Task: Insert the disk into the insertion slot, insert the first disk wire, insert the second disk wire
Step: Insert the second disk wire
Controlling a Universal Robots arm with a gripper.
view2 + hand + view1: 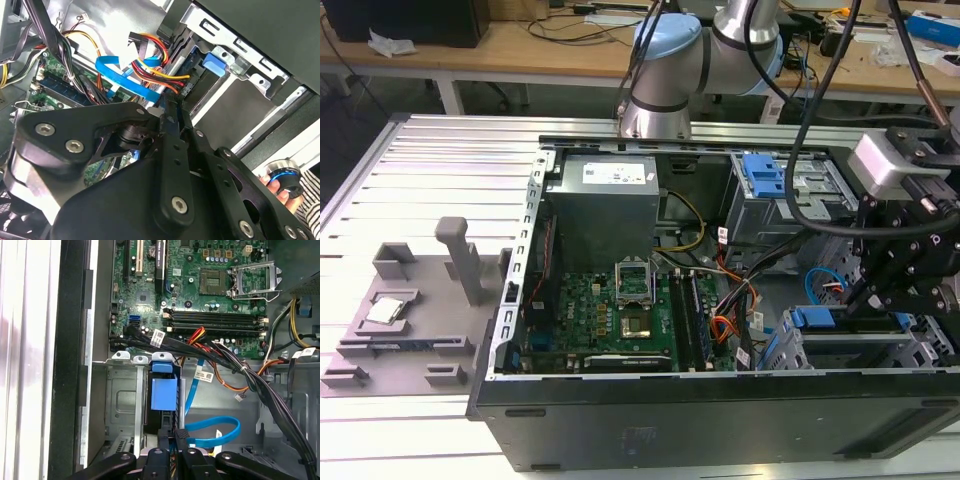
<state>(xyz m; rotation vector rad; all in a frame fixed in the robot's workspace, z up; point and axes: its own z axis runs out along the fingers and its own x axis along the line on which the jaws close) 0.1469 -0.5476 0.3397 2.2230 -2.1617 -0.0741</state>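
The disk sits in the insertion slot (860,350), the low grey cage at the case's front on the exterior view's right. Its blue caddy end (810,318) (164,392) (212,65) shows; the drive body is hidden. My gripper (855,300) (175,436) (168,109) hangs just behind the caddy, its fingers (172,150) pressed together on what looks like the black plug (182,433) of a flat blue wire (220,432) (125,80). A red, yellow and black wire bundle (152,65) ends by the disk's rear edge; I cannot tell if it is plugged in.
The open case holds a green motherboard (610,315), a grey power supply (605,205) and a taller cage with a blue latch (765,175). Thick black cables (250,380) cross beside the gripper. A grey fixture (410,310) lies outside. A hand (280,185) holds a blue-ringed knob.
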